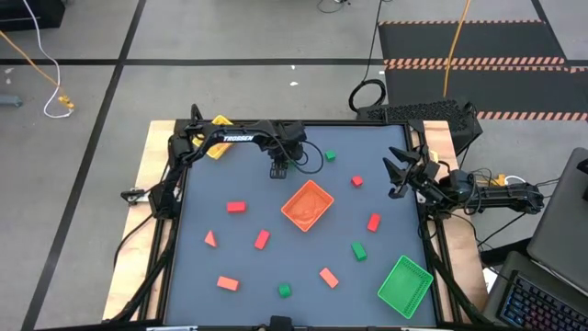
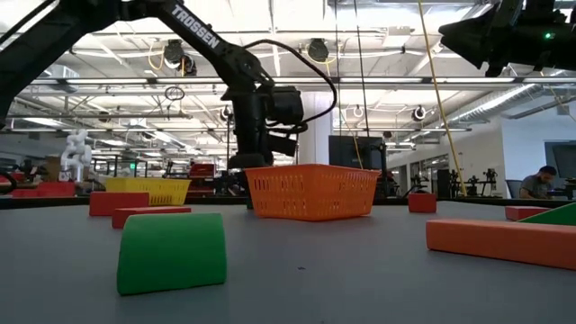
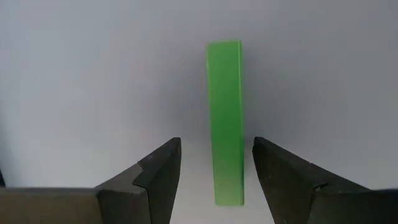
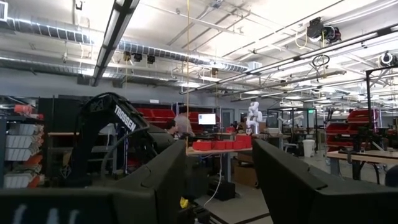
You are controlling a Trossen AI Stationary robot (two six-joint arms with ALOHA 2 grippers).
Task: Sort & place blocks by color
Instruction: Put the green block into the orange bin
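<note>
Two arms work over a dark desk [image 1: 220,276] in the high view. The left tool [image 1: 278,171] hangs at the far middle, just beyond the orange tray [image 1: 307,205]; the right tool [image 1: 397,175] waits at the far right edge. A green tray [image 1: 405,284] sits near right and a yellow tray [image 1: 219,147] at the far left corner, partly under the left arm. Red blocks [image 1: 236,207] and green blocks [image 1: 358,250] lie scattered around the orange tray, none inside a tray.

In the low view the left tool [image 2: 255,162] hangs behind the orange tray [image 2: 310,191], and a rounded green block [image 2: 171,252] stands nearest.

In the left wrist view the tool [image 3: 216,163] is spread open, its fingers [image 3: 163,168] on either side of a long green brick [image 3: 225,118] lying on the desk, not touching it.

In the right wrist view the right tool [image 4: 219,174] is open and faces the room.
</note>
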